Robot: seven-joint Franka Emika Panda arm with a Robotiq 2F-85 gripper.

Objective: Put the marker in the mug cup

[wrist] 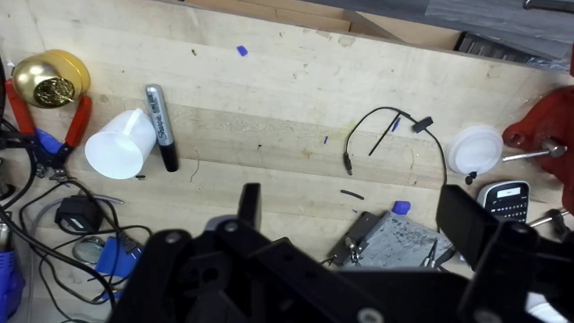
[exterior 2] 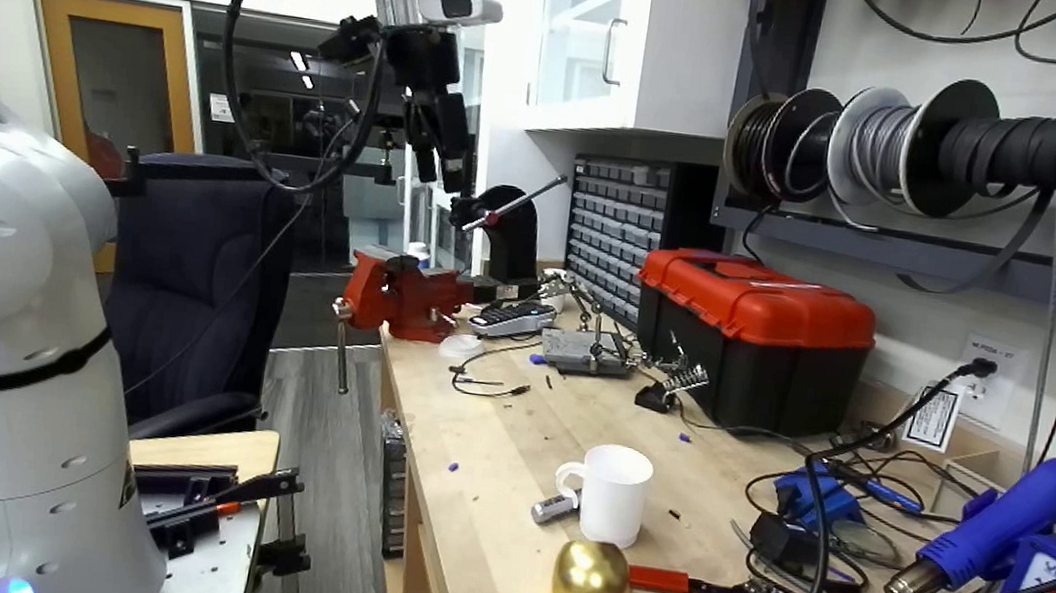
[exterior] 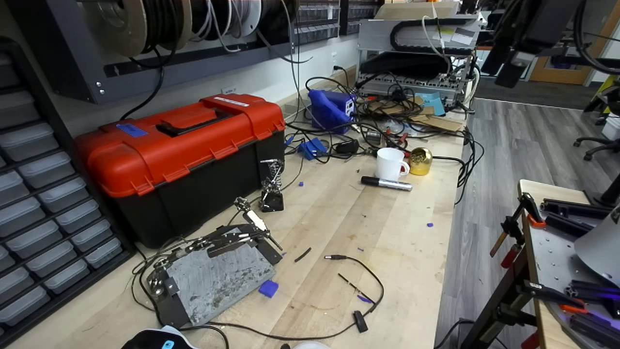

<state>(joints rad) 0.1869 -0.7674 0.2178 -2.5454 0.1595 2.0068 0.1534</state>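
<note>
The marker is a grey Sharpie with a black cap. It lies flat on the bench in both exterior views (exterior: 386, 183) (exterior 2: 552, 509) and in the wrist view (wrist: 160, 119). The white mug (exterior: 389, 165) (exterior 2: 616, 499) (wrist: 121, 146) stands upright close beside it, its handle toward the marker in the wrist view. In an exterior view the mug and its handle hide part of the marker. Whether they touch I cannot tell. My gripper (exterior: 500, 70) (exterior 2: 439, 173) (wrist: 352, 199) is high above the bench, away from both, fingers wide apart with nothing between them.
A gold tip cleaner (exterior 2: 589, 591) and red-handled pliers (wrist: 78, 121) sit close to the mug. Black cables (exterior: 397, 106) tangle beyond. A red-lidded toolbox (exterior: 184, 140) stands along the wall. A red vise (exterior 2: 402, 296) and a helping-hands stand (exterior: 220, 274) are farther along the bench.
</note>
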